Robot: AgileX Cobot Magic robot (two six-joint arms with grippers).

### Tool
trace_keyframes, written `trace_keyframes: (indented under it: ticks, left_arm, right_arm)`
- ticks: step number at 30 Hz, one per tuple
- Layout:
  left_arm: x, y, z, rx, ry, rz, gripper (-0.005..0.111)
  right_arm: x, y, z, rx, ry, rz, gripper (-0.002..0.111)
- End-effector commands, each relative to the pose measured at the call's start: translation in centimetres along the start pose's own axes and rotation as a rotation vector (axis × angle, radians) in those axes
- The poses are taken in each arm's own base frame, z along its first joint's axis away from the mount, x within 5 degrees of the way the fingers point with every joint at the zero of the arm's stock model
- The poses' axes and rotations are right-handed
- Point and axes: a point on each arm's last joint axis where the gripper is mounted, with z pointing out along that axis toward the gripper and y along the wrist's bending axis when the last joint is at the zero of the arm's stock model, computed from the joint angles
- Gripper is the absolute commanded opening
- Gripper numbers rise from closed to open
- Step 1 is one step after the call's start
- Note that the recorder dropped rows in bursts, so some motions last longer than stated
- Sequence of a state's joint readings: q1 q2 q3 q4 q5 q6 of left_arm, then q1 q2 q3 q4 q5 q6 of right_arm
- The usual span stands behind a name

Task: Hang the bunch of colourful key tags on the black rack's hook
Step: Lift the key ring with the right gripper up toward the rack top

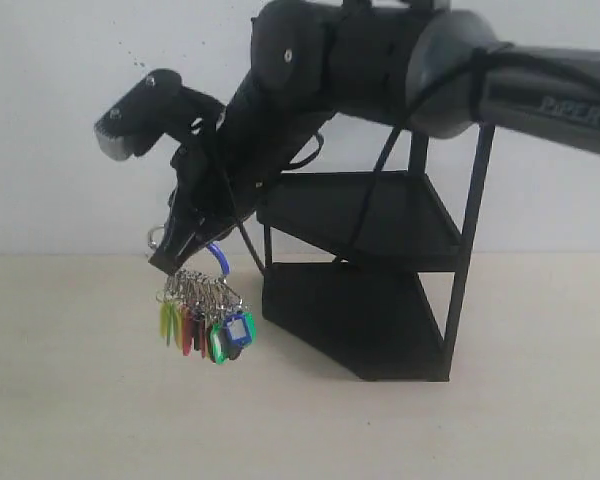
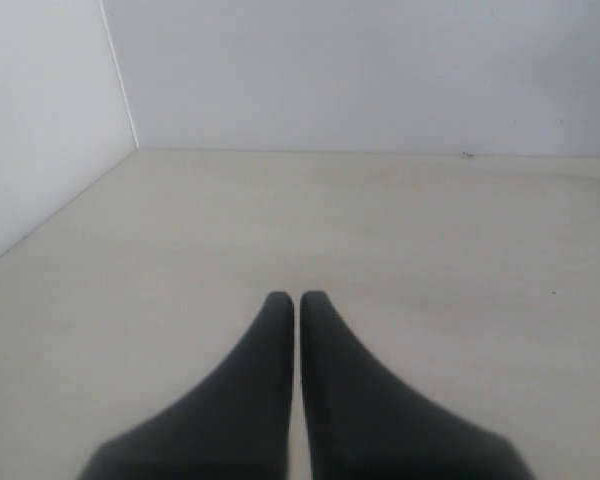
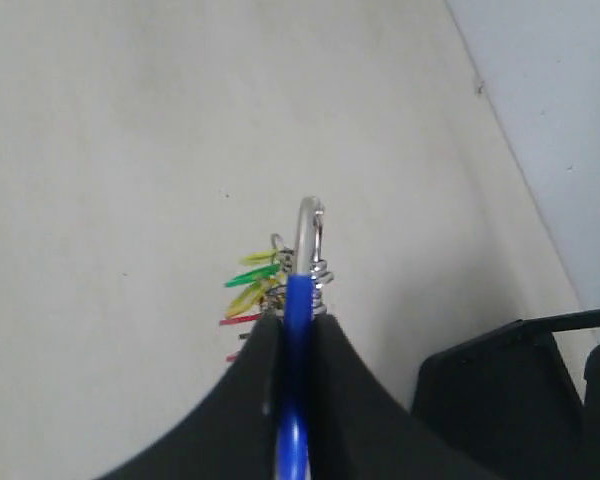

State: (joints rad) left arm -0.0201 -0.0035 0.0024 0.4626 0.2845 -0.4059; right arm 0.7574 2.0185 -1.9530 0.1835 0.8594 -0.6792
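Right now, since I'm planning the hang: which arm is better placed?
Right: the right gripper is shut on the blue clip of the colourful key tag bunch, hanging beside the black rack. The left gripper is shut, empty, over the table.

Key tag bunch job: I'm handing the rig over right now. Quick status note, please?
Left gripper: shut, holding nothing, over the table.
Right gripper: shut on the blue clip at the top of the key tag bunch.
The bunch dangles below the fingers, to the left of the black rack in the exterior view, not touching it.
Done: bunch picked up and brought near the rack.
Left: find the hook (I cannot make it out in these views), slip the clip's silver loop over it, release, back off.
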Motion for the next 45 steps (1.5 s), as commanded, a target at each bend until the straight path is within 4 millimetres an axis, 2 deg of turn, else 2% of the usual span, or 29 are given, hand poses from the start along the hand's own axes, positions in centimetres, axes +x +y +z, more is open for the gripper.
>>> trace_keyframes:
  ticks: [1,5,8,12,15,17,20,23,27,30,33,34,36,38,42,45]
  left_arm:
    - [-0.1,0.0,0.0,0.003,-0.003,-0.005,0.004]
    - [-0.1,0.0,0.0,0.003,-0.003,-0.005,0.004]
    - [-0.1,0.0,0.0,0.003,-0.003,-0.005,0.004]
    - [-0.1,0.0,0.0,0.003,-0.003,-0.005,0.004]
    - [-0.1,0.0,0.0,0.002,-0.001,-0.005,0.004]
    - [-0.1,0.0,0.0,0.002,-0.001,-0.005,0.004]
    - [-0.1,0.0,0.0,0.002,-0.001,-0.005,0.004]
    - [-0.1,0.0,0.0,0.003,-0.002,-0.005,0.004]
    - [-0.1,0.0,0.0,0.003,-0.002,-0.005,0.004]
    - [-0.1,0.0,0.0,0.003,-0.002,-0.005,0.004]
    - [-0.1,0.0,0.0,0.003,-0.002,-0.005,0.004]
    - [-0.1,0.0,0.0,0.003,-0.002,-0.005,0.004]
    - [-0.1,0.0,0.0,0.003,-0.002,-0.005,0.004]
    - [-0.1,0.0,0.0,0.003,-0.002,-0.005,0.004]
    - [-0.1,0.0,0.0,0.003,-0.002,-0.005,0.004]
    - [-0.1,0.0,0.0,0.002,0.0,-0.005,0.004]
  right_arm:
    - [-1.4,1.5,-5.0,-0.102,-0.039,0.045,0.0]
    - [-2.0,3.6,-8.5,-0.208,-0.022,0.051,0.0]
    - [-2.4,4.6,-11.1,-0.199,-0.055,0.065,0.0]
    - [-2.4,5.6,-15.8,-0.2,-0.113,0.089,0.0]
    - [-1.5,5.4,-19.0,-0.086,-0.11,0.083,0.0]
    - [-1.0,5.1,-21.0,-0.002,-0.109,0.139,0.0]
    - [-0.6,6.4,-23.1,-0.07,-0.129,0.087,0.0]
    - [0.0,5.4,-24.9,0.065,-0.134,0.191,0.0]
    - [0.5,6.0,-26.5,0.048,-0.125,0.134,0.0]
    - [1.1,5.6,-27.5,0.122,-0.117,0.223,0.0]
    - [1.0,6.0,-28.1,0.098,-0.14,0.132,0.0]
    - [1.4,5.6,-28.6,0.163,-0.124,0.2,0.0]
    - [1.4,5.5,-28.7,0.172,-0.124,0.229,0.0]
    - [0.9,6.4,-28.6,0.071,-0.169,0.101,0.0]
    - [1.7,5.1,-28.8,0.22,-0.105,0.22,0.0]
    - [1.2,5.8,-28.6,0.14,-0.132,0.1,0.0]
